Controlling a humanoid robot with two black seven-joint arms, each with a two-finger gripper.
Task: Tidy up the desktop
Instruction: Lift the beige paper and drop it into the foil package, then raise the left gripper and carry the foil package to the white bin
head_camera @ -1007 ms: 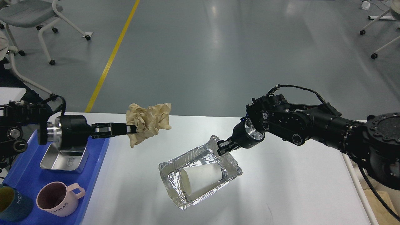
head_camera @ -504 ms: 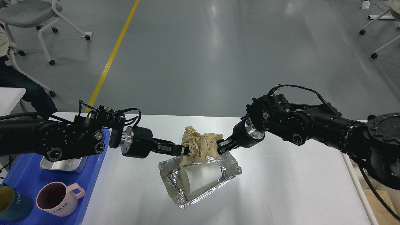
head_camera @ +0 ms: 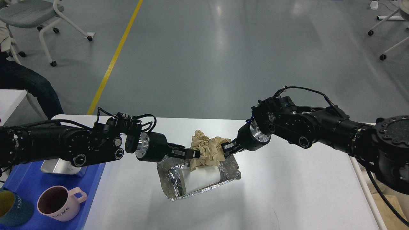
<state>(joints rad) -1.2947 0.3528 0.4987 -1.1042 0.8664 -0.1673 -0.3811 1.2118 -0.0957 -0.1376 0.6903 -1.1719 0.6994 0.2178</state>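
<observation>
Desktop: white, wide, fills the lower middle and right of the head view; grey floor beyond its far edge.
Foil tray: lifted and tilted above the desktop, near the middle.
Paper cup: white, on its side inside the foil tray.
Crumpled paper: brown, over the far half of the foil tray, on top of the paper cup.
Left gripper: reaches in from the left, fingers closed on the left edge of the crumpled paper.
Right gripper: comes in from the right, pinched on the far right rim of the foil tray, right beside the crumpled paper.
Blue tray: at the left edge of the desktop.
Pink mug: upright in the blue tray, handle to the right.
Teal cup: at the lower left corner, partly cut off.
Metal tin: in the blue tray, mostly hidden behind the left arm.
</observation>
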